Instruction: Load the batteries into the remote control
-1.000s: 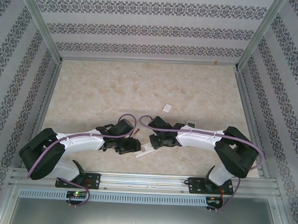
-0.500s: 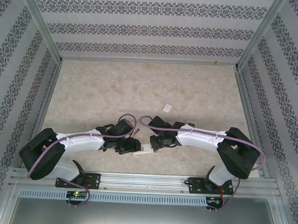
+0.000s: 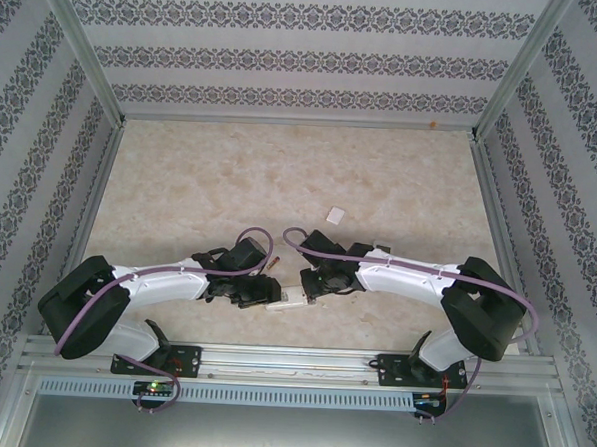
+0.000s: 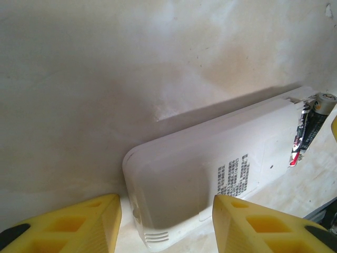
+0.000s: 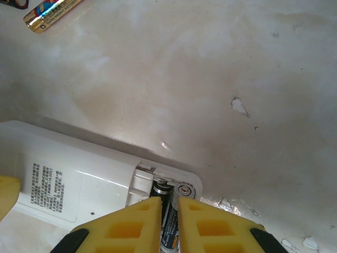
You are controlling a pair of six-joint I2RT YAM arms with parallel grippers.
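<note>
Top external view showed the marbled table point(image 3: 281, 173) with both arms folded low over its near edge, the left arm point(image 3: 155, 284) and the right arm point(image 3: 406, 277) reaching toward each other. Between them lay the white remote control point(image 3: 288, 301), with the left gripper point(image 3: 262, 292) at one end and the right gripper point(image 3: 310, 284) at the other. A small white piece point(image 3: 335, 215) lay on the table beyond the right gripper, well apart from it.

Left wrist view showed the left gripper point(image 4: 166, 219) clamped on the remote control point(image 4: 210, 174), one yellow finger just off its short near end and the other over its lower long side. The back with its printed label faced the camera. At the end far from those fingers, the battery point(image 4: 309, 126), dark-bodied with a silver tip, sat tilted at the open compartment.

Right wrist view showed the right gripper point(image 5: 169, 211) with its jaws nearly together, pinching the battery point(image 5: 167, 226) inside the open compartment at the end of the remote control point(image 5: 68, 174). A round silver end showed just beside the right-hand finger; whether it was a second cell could not be told. A loose battery point(image 5: 50, 11) lay on the table far ahead of the fingers and to their left.
</note>
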